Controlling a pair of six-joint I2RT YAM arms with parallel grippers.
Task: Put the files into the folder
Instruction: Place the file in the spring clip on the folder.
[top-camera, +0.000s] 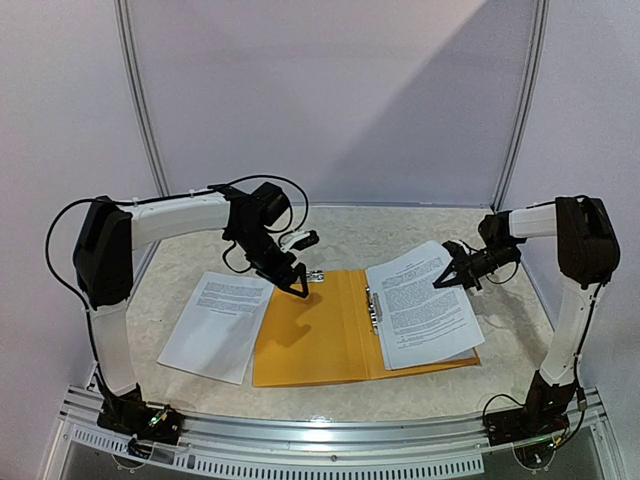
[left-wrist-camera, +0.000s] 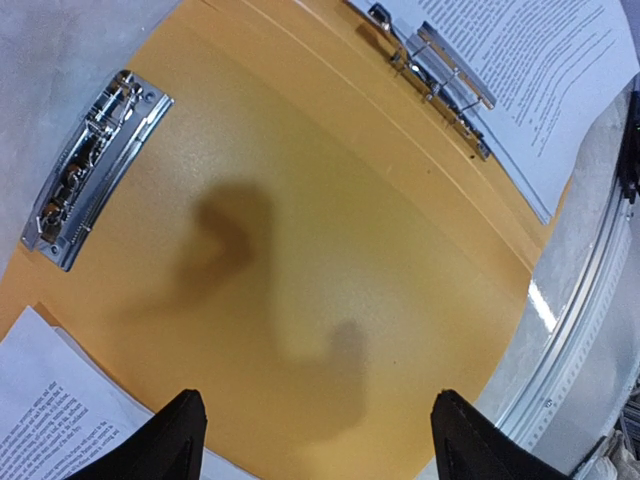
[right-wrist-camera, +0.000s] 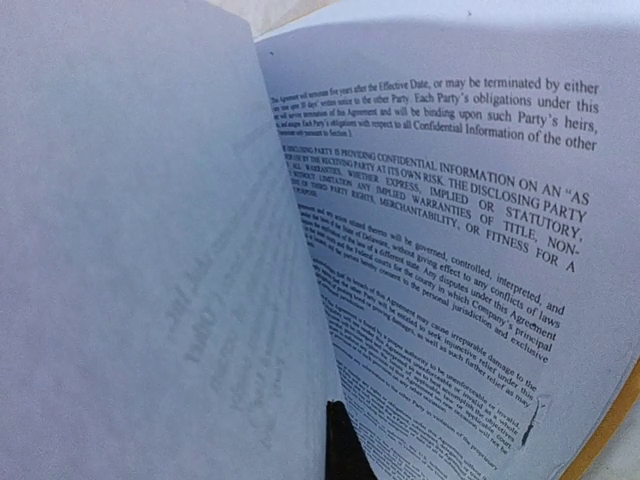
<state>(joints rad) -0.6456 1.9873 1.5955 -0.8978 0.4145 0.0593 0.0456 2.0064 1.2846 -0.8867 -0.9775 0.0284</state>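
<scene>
The orange-yellow folder (top-camera: 310, 345) lies open and flat; printed white files (top-camera: 425, 305) rest on its right half, top sheet lifted; another sheet (top-camera: 215, 325) lies left, overlapping its edge.

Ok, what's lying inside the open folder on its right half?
White printed sheets lie on the orange-yellow plastic folder, the top one lifted at its right edge, away from the metal clip. The sheets hide most of that half.

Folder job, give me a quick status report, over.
Left gripper open above open folder. Right gripper shut on top sheet. More sheets lie left. Nothing blocking.
</scene>
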